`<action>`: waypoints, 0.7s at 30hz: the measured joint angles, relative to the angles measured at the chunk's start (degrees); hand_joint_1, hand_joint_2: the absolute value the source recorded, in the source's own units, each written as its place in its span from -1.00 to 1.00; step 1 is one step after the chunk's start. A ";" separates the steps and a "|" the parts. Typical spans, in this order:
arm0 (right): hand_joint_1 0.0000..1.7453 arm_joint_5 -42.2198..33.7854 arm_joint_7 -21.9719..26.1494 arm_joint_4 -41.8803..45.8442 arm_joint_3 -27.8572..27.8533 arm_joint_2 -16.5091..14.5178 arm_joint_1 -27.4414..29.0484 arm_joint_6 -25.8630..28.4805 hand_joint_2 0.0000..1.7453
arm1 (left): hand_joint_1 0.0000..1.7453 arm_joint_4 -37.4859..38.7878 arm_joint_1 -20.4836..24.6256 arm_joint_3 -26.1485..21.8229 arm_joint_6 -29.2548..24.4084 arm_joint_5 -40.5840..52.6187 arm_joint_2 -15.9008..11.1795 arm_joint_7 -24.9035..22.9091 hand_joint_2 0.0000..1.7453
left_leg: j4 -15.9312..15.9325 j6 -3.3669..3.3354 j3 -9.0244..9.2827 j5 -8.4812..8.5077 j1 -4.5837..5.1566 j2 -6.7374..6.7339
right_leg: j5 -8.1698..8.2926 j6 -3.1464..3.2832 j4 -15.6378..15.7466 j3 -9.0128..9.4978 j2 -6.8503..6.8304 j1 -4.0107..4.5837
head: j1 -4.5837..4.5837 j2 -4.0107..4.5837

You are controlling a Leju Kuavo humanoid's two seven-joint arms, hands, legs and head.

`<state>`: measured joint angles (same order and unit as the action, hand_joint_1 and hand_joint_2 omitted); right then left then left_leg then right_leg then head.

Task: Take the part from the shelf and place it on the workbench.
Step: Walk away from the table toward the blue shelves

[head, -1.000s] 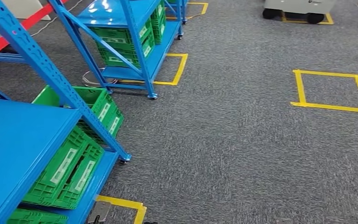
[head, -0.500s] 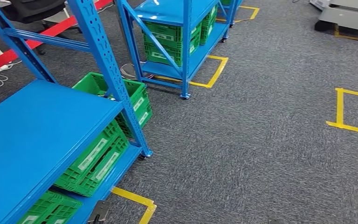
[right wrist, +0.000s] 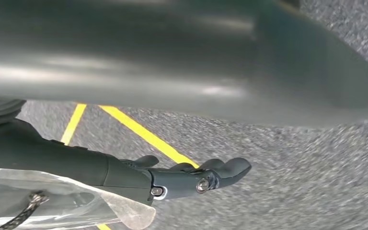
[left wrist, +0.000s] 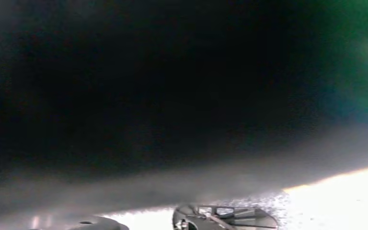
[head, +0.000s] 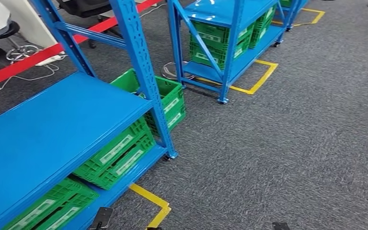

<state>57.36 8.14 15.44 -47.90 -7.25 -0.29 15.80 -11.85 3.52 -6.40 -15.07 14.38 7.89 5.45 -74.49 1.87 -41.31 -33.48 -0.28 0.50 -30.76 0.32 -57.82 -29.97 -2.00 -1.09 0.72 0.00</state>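
The near blue shelf (head: pixel 52 129) fills the left of the head view, its flat board bare on the part I see. Green crates (head: pixel 117 151) stand on its lower level. In the right wrist view my right hand (right wrist: pixel 196 179) hangs over the grey carpet, its dark fingers (right wrist: pixel 230 167) stretched out with nothing between them. A crumpled clear plastic sheet (right wrist: pixel 67 203) with a dark cord lies by the wrist. The left wrist view is a dark blur with a green smear at one corner.
A second blue shelf (head: pixel 230 14) with green crates (head: pixel 215 43) stands farther back. Another green crate (head: pixel 165 100) sits on the floor between them. Yellow tape (head: pixel 151 199) marks the grey carpet (head: pixel 287 143). An office chair base (head: pixel 21 50) stands at the far left.
The whole head picture has shifted: the camera has turned left, so both shelves sit farther right and larger, and the yellow floor square has left the picture.
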 joint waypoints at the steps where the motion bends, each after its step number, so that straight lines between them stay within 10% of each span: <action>1: -1.00 0.11 -0.01 -0.01 0.14 0.00 -0.06 0.09 -1.00 | -1.00 0.00 -0.10 -0.01 0.03 0.00 -0.01 0.05 -1.00 | 1.49 -0.14 0.74 1.46 0.02 -0.16 | -0.15 -0.02 0.00 0.21 -0.74 0.05 | 0.01 0.00; 4: -1.00 0.34 -0.01 -0.02 0.60 0.00 -0.30 0.34 -1.00 | -1.00 0.00 -0.07 -0.04 0.06 0.00 -0.09 0.21 -1.00 | 12.63 -1.48 6.44 6.57 0.81 -3.74 | -0.83 -0.46 0.02 1.02 -2.66 0.38 | 0.00 0.00; 6: -1.00 0.39 -0.02 -0.04 0.80 0.00 -0.37 0.42 -1.00 | -1.00 0.00 0.10 -0.04 0.07 -0.02 -0.10 0.31 -1.00 | 15.97 -2.25 7.98 6.89 1.49 -5.77 | -1.22 -1.02 0.08 1.33 -3.97 0.70 | -0.02 0.00; 8: -1.00 0.45 0.03 -0.05 1.05 0.00 -0.51 0.51 -1.00 | -1.00 0.00 -0.05 -0.05 0.08 -0.13 -0.10 0.38 -1.00 | 16.51 -2.63 7.96 6.98 1.40 -4.64 | -1.47 -1.54 0.34 1.63 -5.17 0.83 | -0.03 0.00; 11: -1.00 0.66 0.28 -0.03 1.45 0.04 -0.78 0.75 -1.00 | -1.00 0.00 -0.23 -0.14 0.15 -0.51 -0.11 0.62 -1.00 | 17.45 -3.41 8.33 7.52 0.71 -2.46 | -4.12 -2.27 -3.62 -0.14 -1.19 0.54 | -0.40 0.01; 14: -1.00 0.82 0.34 -0.05 1.69 0.06 -0.59 0.85 -1.00 | -1.00 0.00 -0.14 -0.18 0.37 -0.69 -0.02 0.85 -1.00 | 17.47 -3.66 8.33 7.51 0.63 -0.04 | -8.14 -2.70 -14.74 -6.08 1.81 0.39 | -0.74 0.00; 16: -1.00 0.89 0.34 -0.05 1.84 0.08 -0.51 0.86 -1.00 | -1.00 0.00 -0.28 -0.21 0.45 -0.77 -0.01 0.91 -1.00 | 17.42 -3.60 8.50 7.45 0.59 1.69 | -6.14 -2.80 -15.17 -7.39 1.98 0.36 | -0.78 0.00; 19: -1.00 0.97 0.39 -0.04 2.07 0.18 -0.52 0.87 -1.00 | -1.00 0.00 -0.26 -0.25 0.50 -0.84 -0.01 0.97 -1.00 | 17.13 -3.04 8.73 7.17 0.47 4.06 | 0.26 -2.70 -4.35 -3.34 4.95 -0.11 | -0.89 0.00; 21: -1.00 1.02 0.52 -0.05 2.17 0.21 -0.50 0.89 -1.00 | -1.00 0.00 -0.20 -0.26 0.57 -0.91 -0.02 1.08 -1.00 | 16.83 -2.36 8.23 7.25 0.41 5.34 | 1.04 -2.29 -0.89 -1.68 7.29 -0.37 | -0.96 0.00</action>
<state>58.39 8.66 15.39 -45.73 -7.04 -0.79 16.69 -11.85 3.32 -6.67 -14.50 13.48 7.87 6.53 -57.66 -0.49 -33.07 -26.23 0.12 5.84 -29.72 -1.98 -58.71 -31.64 5.29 -1.46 -0.24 0.00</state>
